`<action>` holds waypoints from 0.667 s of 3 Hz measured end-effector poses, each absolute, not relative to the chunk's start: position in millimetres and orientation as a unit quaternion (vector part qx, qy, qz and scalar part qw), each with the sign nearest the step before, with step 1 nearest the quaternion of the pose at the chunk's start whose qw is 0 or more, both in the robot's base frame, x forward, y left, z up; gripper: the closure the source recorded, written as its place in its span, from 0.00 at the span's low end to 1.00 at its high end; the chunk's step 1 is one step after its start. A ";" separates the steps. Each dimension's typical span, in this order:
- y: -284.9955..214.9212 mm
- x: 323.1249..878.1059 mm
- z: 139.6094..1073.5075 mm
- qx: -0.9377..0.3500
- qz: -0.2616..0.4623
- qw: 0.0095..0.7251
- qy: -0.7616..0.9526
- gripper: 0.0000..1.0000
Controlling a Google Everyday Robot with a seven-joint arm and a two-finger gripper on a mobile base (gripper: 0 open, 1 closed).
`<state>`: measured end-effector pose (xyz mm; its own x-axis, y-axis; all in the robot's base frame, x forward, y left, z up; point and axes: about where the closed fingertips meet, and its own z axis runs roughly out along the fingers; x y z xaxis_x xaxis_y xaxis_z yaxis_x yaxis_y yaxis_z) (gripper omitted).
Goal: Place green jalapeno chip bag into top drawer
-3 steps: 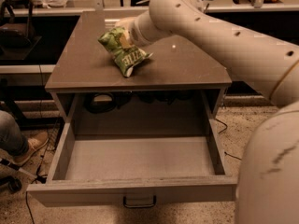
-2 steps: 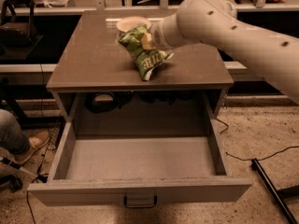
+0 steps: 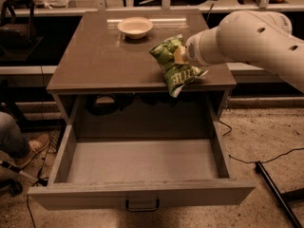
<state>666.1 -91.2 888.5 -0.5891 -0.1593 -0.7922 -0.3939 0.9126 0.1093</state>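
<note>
Reaching in from the right with the white arm (image 3: 247, 34), forearm close to level, wrist aimed left above the front right part of the cabinet top (image 3: 95, 61). At its tip, the gripper (image 3: 181, 57), clamped on the upper part of the green jalapeno chip bag (image 3: 178, 76), with one tan finger (image 3: 178, 54) pressed against the crinkled foil. Hanging tilted from that grip, white lettering facing out, lower end dipping just past the top's front edge, above the right side of the top drawer (image 3: 142, 194). Pulled well out below, dark handle (image 3: 142, 205) at the middle of the front panel. Back on the cabinet top, well apart from the bag, a cream bowl (image 3: 135, 26).
</note>
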 end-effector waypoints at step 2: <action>-108.3 648.5 887.5 -0.141 0.127 0.425 0.885 1.00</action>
<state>648.5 -108.3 887.5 -0.5992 -0.1423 -0.7879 -0.3579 0.9279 0.1046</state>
